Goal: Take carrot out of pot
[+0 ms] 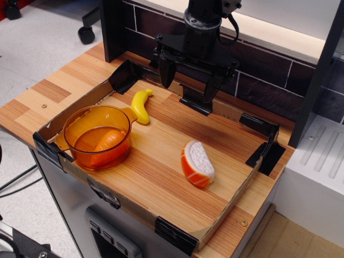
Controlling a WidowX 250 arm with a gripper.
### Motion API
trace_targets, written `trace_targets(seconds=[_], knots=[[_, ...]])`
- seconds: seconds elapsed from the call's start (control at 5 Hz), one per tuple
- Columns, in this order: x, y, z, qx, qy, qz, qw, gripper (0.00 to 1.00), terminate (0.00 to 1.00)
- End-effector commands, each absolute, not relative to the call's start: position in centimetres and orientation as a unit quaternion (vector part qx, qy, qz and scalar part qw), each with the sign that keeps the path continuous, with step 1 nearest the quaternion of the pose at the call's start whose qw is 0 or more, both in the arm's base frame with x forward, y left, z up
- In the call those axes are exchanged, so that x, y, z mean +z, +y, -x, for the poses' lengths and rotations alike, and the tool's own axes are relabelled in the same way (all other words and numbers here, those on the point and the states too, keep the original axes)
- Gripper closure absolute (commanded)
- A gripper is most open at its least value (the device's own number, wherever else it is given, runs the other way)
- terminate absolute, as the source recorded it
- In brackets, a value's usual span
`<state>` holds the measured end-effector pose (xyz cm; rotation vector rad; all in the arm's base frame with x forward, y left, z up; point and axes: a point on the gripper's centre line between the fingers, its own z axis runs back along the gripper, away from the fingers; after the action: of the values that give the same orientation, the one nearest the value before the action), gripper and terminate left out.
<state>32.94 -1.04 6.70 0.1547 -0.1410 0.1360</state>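
The carrot (pixel 108 141), a small smooth orange toy, lies inside the pot (pixel 98 136), a round translucent orange pot with flat side handles at the front left of the tray. My gripper (pixel 188 86) hangs low above the back of the tray, well to the right of and behind the pot. Its two black fingers (pixel 166 72) are spread apart with nothing between them.
A yellow banana (pixel 141 105) lies just behind the pot. An orange-and-white striped salmon toy (pixel 197 163) lies at the right middle. The low cardboard wall (pixel 177 236) with black taped corners rings the wooden surface. A dark tiled wall stands behind.
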Motion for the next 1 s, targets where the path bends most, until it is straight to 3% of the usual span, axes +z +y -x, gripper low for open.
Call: trace_targets(seconds=[0.0, 0.4, 0.8], knots=[[6.7, -1.0, -32.9, 0.068, -0.070, -0.077, 0.992, 0.00, 0.00], [9.6, 2.9, -30.6, -0.058, -0.068, 0.013, 0.996, 0.00, 0.00], [9.1, 7.2, -26.9, -0.133, -0.068, -0.016, 0.989, 0.00, 0.00]])
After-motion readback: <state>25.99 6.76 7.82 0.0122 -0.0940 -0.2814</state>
